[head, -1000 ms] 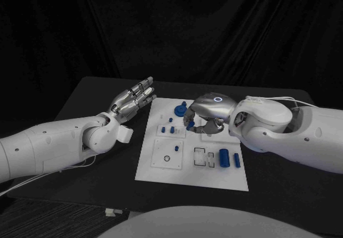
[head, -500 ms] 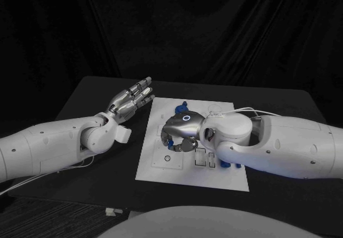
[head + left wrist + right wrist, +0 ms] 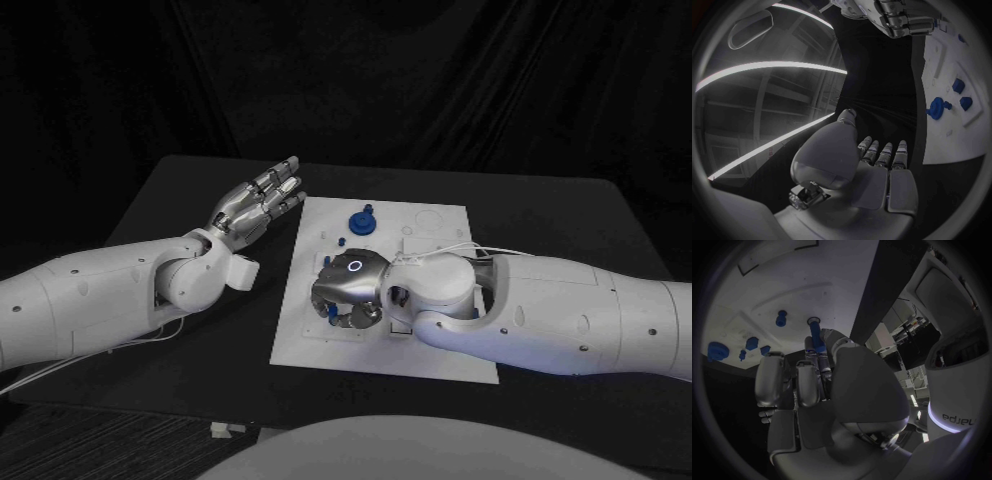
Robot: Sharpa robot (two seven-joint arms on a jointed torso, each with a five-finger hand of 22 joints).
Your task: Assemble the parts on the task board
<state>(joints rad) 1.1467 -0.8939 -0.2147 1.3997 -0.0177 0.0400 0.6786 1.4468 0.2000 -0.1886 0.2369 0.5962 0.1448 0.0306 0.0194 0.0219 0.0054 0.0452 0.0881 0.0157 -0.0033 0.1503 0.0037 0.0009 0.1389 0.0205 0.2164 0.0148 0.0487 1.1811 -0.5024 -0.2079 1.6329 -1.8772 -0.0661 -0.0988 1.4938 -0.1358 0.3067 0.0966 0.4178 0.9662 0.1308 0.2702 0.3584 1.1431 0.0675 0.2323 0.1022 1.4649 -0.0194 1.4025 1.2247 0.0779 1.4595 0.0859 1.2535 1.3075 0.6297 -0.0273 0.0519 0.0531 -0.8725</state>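
Holding a blue peg pinched in our right hand over the near left of the task board, we judge it not yet seated and more parts left, while our left hand hovers spread and empty above the bench.

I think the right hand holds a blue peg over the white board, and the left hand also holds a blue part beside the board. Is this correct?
Not quite. The right hand does hold a blue peg over the white board, as the right wrist view shows. But the left hand holds nothing: the head view shows it open beside the board, fingers straight.
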